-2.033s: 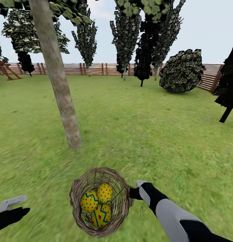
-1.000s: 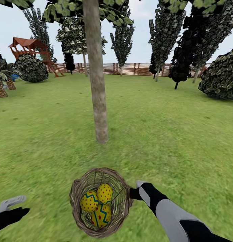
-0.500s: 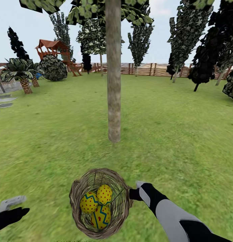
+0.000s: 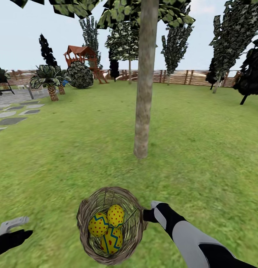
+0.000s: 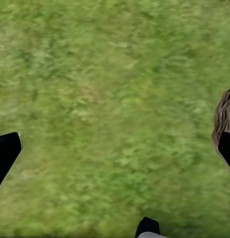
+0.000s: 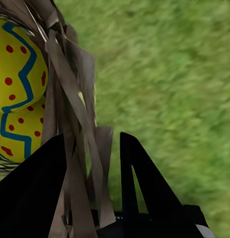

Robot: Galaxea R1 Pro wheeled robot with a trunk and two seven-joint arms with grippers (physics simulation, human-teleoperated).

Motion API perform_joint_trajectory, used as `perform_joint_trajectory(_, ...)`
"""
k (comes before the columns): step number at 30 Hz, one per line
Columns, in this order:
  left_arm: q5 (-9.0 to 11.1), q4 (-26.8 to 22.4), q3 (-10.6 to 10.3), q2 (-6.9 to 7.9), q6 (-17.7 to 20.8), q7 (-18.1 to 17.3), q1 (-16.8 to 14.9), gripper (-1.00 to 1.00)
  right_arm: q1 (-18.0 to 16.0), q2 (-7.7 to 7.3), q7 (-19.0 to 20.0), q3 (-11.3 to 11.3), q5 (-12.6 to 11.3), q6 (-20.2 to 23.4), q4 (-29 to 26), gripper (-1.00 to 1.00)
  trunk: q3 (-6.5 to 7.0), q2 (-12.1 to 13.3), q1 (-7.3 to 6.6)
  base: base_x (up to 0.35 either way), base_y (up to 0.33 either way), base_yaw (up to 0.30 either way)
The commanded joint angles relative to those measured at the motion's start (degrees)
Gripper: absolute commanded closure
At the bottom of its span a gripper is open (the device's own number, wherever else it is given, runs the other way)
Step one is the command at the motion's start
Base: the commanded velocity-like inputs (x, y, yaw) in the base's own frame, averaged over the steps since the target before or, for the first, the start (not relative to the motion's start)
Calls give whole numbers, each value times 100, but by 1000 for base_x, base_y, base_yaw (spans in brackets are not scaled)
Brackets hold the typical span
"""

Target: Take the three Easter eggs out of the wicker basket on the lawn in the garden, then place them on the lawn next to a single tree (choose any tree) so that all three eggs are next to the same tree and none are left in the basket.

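We hold the basket [image 4: 110,225] before the tree [image 4: 144,111].
Our right gripper [image 4: 147,214] pinches its rim, three eggs [image 4: 108,225] inside; our left gripper [image 5: 115,148] is spread over lawn [image 4: 203,149].

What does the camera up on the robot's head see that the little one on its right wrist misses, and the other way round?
Head view alone: the tree trunk rising ahead, the fence, a play tower, paving, and the left gripper. Right wrist view alone: the right gripper up close, its dark fingers either side of the wicker basket wall. Both: basket, patterned Easter eggs inside, and lawn.
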Motion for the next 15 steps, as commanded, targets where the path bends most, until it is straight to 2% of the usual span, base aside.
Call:
perform_joint_trajectory(1, 45, -5, 1, 1, 29, 26, -6, -100, -3, 4, -24, -68, -92, 25, -15, 100, -12, -13, 3, 0, 0, 292)
perform_joint_trajectory(15, 45, -7, 1, 1, 29, 24, -6, -100, -3, 4, -24, -67, -92, 25, -15, 100, -12, -13, 3, 0, 0, 292)
